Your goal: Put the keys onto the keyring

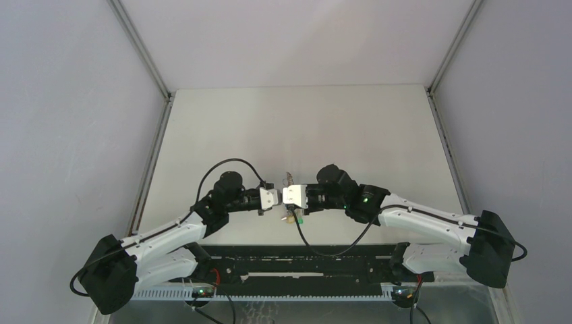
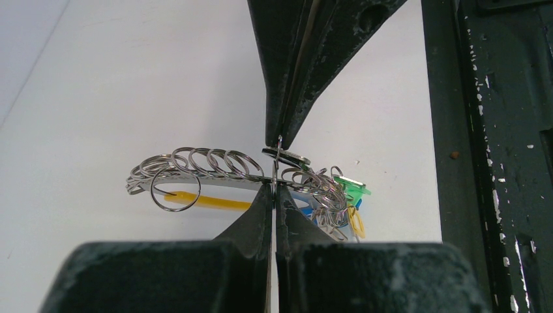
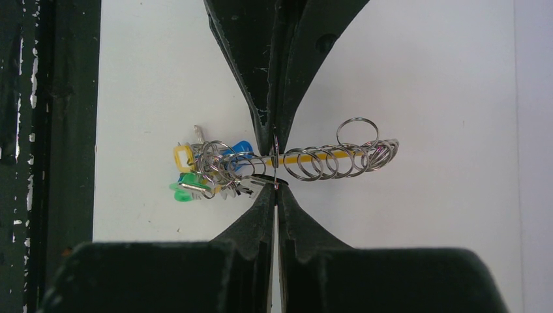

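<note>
The keyring [image 2: 215, 163], pinched from both sides, mid-frame.
The left end effector [image 2: 274, 190] and right end effector [image 3: 276, 192] both squeeze one thin loop, likely to keep it still; the black key [image 2: 289, 157] sits right beside.

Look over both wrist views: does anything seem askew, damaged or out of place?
One split ring at the end of the row on the keyring hangs out of line with its neighbours, facing a different way. The black rail beside the table has chipped paint. Nothing else stands out.
</note>
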{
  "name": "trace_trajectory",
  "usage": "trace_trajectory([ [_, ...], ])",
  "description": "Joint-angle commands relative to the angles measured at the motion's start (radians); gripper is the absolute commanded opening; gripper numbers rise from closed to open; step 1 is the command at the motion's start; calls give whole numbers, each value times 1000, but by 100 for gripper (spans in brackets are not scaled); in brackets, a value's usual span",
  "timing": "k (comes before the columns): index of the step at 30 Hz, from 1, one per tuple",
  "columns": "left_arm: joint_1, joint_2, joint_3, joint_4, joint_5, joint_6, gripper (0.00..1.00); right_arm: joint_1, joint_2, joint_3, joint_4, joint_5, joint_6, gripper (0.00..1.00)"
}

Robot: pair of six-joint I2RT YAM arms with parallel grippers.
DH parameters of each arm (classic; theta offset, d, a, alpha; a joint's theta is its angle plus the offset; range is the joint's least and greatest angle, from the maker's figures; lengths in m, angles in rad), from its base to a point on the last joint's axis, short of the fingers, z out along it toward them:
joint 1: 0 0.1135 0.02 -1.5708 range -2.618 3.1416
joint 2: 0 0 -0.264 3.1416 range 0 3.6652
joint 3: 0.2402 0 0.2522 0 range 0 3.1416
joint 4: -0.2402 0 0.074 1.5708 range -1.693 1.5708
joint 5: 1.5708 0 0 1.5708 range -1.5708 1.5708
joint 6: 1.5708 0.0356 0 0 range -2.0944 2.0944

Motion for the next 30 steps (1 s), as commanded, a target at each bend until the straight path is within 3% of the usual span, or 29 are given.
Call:
trace_trajectory([
  [1,-6,-11,-1,55,21,24,0,-3,-18,38,46,2,16,0],
  [30,-10,-16,-7,55,38,39,0,-5,4,59,18,-40,7,0],
])
